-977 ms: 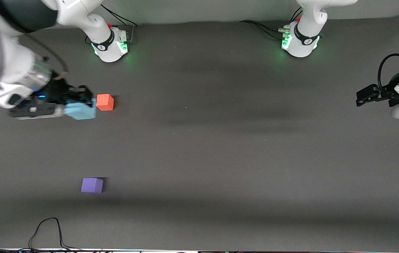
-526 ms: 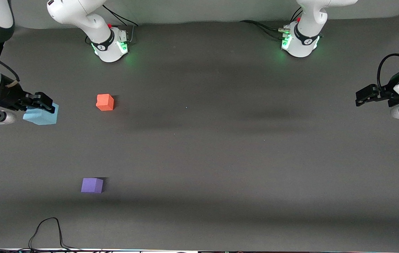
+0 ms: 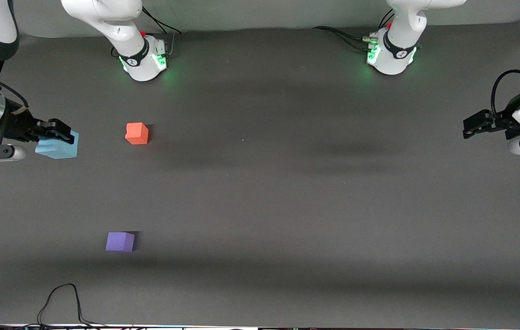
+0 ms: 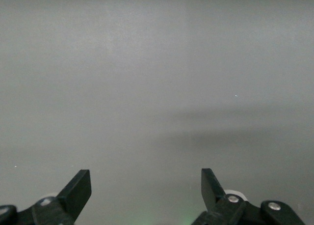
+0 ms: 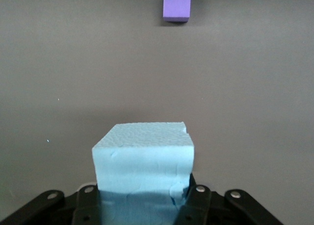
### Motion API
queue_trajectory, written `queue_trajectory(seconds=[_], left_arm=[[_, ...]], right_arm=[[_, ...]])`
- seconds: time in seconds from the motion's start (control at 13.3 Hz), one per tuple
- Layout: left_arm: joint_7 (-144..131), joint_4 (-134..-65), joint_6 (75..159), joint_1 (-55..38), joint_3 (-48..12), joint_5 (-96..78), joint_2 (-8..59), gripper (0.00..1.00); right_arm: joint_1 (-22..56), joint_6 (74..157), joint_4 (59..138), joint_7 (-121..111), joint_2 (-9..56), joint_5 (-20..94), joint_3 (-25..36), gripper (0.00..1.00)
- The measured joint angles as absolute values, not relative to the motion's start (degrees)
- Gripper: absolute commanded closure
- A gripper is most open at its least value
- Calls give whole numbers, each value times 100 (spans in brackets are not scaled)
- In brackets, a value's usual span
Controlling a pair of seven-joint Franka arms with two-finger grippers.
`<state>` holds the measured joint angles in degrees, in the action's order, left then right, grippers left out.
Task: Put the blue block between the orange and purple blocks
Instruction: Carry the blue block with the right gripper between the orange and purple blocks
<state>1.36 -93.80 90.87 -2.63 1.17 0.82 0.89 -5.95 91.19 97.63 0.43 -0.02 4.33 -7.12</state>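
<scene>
Table [image 3: 287,192]: dark mat, plenty of room in the gap. Left gripper [image 3: 470,127] waiting at its own end, fingers spread wide, holding nothing. Right gripper [image 3: 56,134] up over the right arm's end of the table, fingers closed on the blue block [image 3: 58,147]. Orange block [image 3: 137,133] farther from the camera, purple block [image 3: 120,241] nearer, well apart. Best carried over the midpoint of that gap, lowered squarely, then released once seated, judging by this layout.
</scene>
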Motion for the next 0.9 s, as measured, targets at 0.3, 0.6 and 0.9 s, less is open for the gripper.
queue_trajectory(seconds=[0.3, 0.6, 0.9], left_arm=[[136, -9360, 9087, -264, 116, 77, 85, 0], [134, -9319, 9082, -265, 107, 70, 84, 0], [134, -9311, 9080, -266, 105, 68, 83, 0]], right_arm=[[-607, 9874, 10477, 49, -33, 426, -777, 54], [-639, 11453, 11688, -8, 39, 417, -683, 53], [-648, 13281, 12748, -144, 686, 415, -643, 53]])
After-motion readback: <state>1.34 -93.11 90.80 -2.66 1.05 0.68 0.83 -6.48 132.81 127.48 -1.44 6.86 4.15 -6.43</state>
